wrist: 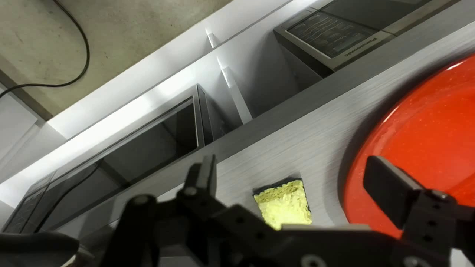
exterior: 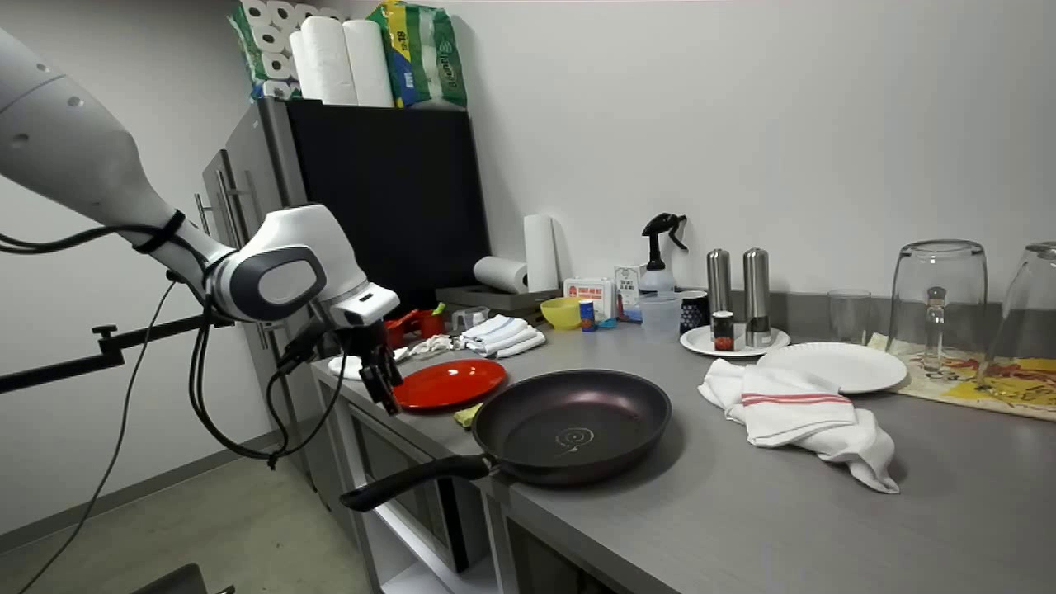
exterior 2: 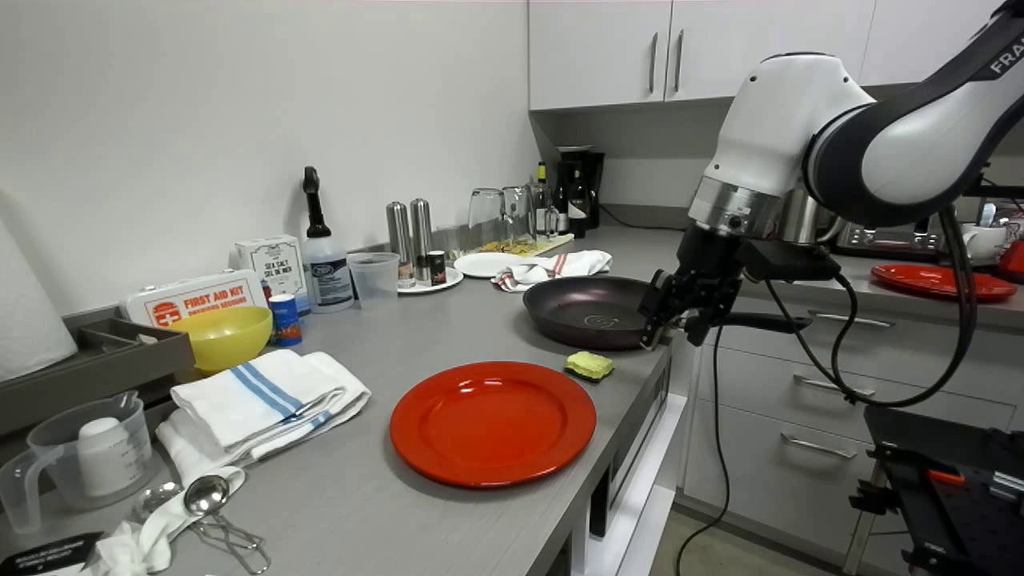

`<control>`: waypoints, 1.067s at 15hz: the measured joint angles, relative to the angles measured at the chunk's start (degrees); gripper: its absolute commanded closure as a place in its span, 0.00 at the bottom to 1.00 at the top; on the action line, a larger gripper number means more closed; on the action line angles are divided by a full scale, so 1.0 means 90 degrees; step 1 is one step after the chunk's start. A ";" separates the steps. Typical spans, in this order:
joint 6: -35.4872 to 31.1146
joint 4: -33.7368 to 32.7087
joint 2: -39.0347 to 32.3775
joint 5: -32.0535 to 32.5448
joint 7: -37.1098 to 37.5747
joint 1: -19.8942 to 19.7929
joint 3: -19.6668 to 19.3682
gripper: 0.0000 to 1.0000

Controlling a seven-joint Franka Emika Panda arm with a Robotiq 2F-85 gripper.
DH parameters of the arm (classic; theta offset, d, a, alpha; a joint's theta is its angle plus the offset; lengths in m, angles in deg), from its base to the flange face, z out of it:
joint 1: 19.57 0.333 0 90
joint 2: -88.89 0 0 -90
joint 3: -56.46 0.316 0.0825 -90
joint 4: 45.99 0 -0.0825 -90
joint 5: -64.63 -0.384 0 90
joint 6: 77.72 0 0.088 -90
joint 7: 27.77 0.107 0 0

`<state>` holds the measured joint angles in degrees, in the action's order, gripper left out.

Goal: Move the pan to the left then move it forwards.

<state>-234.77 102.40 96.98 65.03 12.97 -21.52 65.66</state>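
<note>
The pan [exterior: 577, 417], round, dark and shallow, rests on the counter close to its front edge. Its long black handle [exterior: 417, 480] sticks out past that edge. In an exterior view the pan [exterior 2: 588, 308] stands beyond the yellow sponge, its right side partly hidden by my gripper [exterior 2: 670, 332]. What looks like the handle [wrist: 35, 246] shows at the bottom left of the wrist view. My gripper [wrist: 293, 174] is open, its fingers wide apart with nothing held, above the counter edge between pan and red plate. It is apart from the pan in an exterior view.
A yellow sponge [wrist: 284, 205] lies on the counter below the jaws, and the red plate [exterior 2: 492, 424] sits beside it. A white towel [exterior: 804, 412] and a white plate [exterior: 833, 367] lie on the pan's other side. Shakers and a spray bottle [exterior: 657, 272] stand along the wall.
</note>
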 measured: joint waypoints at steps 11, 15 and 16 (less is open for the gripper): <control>-0.0116 -0.0079 -0.0122 0.1228 -0.0372 -0.0096 -0.0212 0.00; -0.0125 -0.0093 -0.0122 0.1254 -0.0790 -0.0162 -0.0380 0.00; -0.0140 -0.0096 -0.0122 0.1254 -0.0886 -0.0171 -0.0404 0.00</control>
<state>-236.04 101.53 95.88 76.31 4.99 -23.06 62.02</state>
